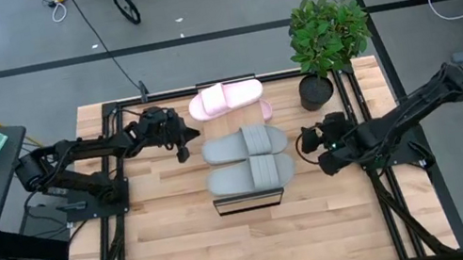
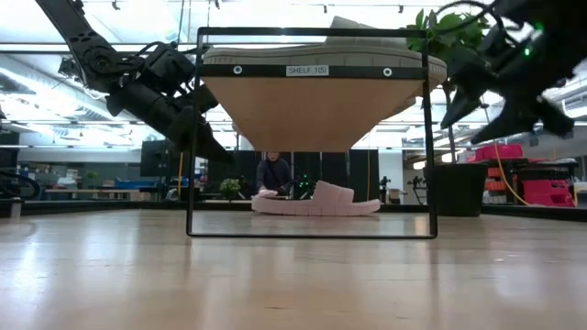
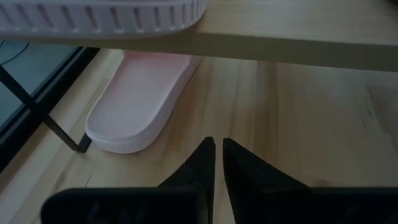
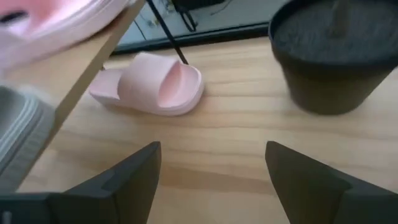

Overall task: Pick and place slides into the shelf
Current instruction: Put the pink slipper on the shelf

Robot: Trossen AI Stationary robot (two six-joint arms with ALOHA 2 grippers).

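Three of the slides already sit on the shelf [image 1: 249, 200]: two grey slides [image 1: 248, 159] side by side on the plank top and one pink slide [image 1: 224, 99] at its far end. The fourth, the remaining pink slide [image 4: 152, 84], lies on the tabletop [image 1: 175, 245] under that far end, and only its edge peeks out from beneath the upper pink one in the high view. My right gripper [image 1: 317, 151] hangs just off the shelf's right side, beside the plant pot [image 1: 315, 90], its fingers spread wide and holding nothing. From it the floor-level slide lies ahead and toward the far end of the table, with its long axis running across my line of approach and the strap facing up. My left gripper [image 1: 181, 146] hovers at the shelf's left side with its fingers [image 3: 200, 167] nearly pinched together and nothing between them. Its wrist view looks at the slide's sole end under the plank. I judge both arms about equally near, but the right one is open and has the clearer path past the shelf's leg.
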